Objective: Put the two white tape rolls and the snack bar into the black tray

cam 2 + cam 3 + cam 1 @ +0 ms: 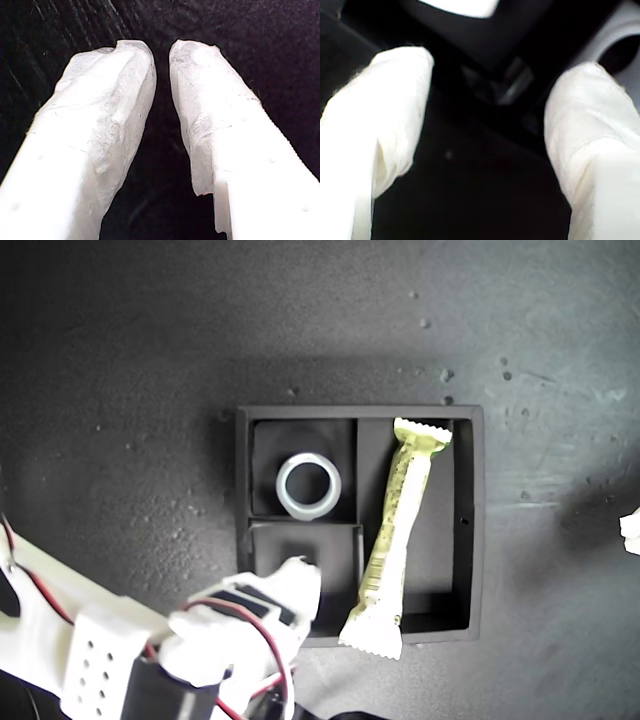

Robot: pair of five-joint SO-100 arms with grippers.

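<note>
Black tray (pixel 470 530) walls sit under my second gripper (pixel 487 100), which is spread wide and holds nothing. 1 white tape roll (pixel 308 486) lies just past it, in the next small box. The snack bar (pixel 398 540) lies beside it in the long box, with 1 end poking over the wall. My first gripper (pixel 162 55) shows a thin gap between its tips and holds nothing.

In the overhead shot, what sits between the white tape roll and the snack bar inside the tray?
Only an inner divider wall of the black tray; the exterior view shows nothing else between the white tape roll and the snack bar.
</note>
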